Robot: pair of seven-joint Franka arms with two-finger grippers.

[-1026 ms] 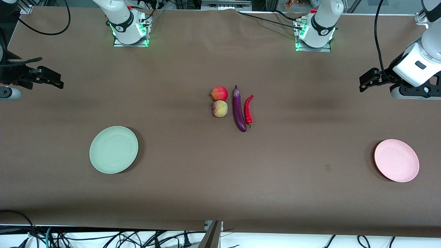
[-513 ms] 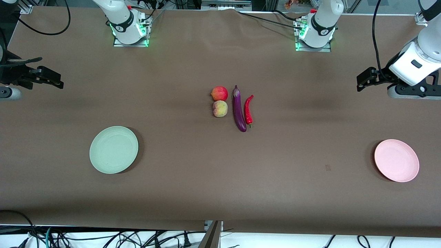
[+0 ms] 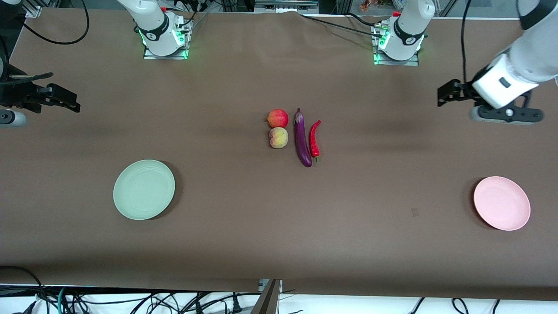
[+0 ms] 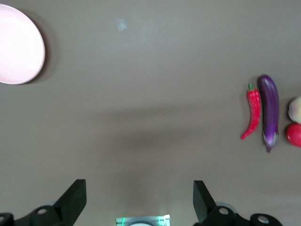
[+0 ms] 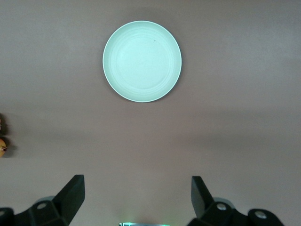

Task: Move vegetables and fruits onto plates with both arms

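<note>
At the table's middle lie the red apple (image 3: pixel 277 117), the peach (image 3: pixel 278 138) nearer the camera, the purple eggplant (image 3: pixel 302 137) and the red chili (image 3: pixel 314 139) side by side. The pale green plate (image 3: pixel 144 189) lies toward the right arm's end, the pink plate (image 3: pixel 501 203) toward the left arm's end. My left gripper (image 3: pixel 445 93) is open and empty, up over bare table at its own end; its view shows the chili (image 4: pixel 252 110), the eggplant (image 4: pixel 269 112) and the pink plate (image 4: pixel 19 44). My right gripper (image 3: pixel 65 99) is open and empty, waiting at its end; its view shows the green plate (image 5: pixel 142 61).
The arm bases (image 3: pixel 163 37) stand along the table's edge farthest from the camera. Cables (image 3: pixel 130 301) hang below the edge nearest the camera. Brown tabletop (image 3: pixel 279 226) stretches between the plates.
My left gripper has moved toward the table's middle and slightly up in the front view. The right arm, the produce and the plates have not moved.
</note>
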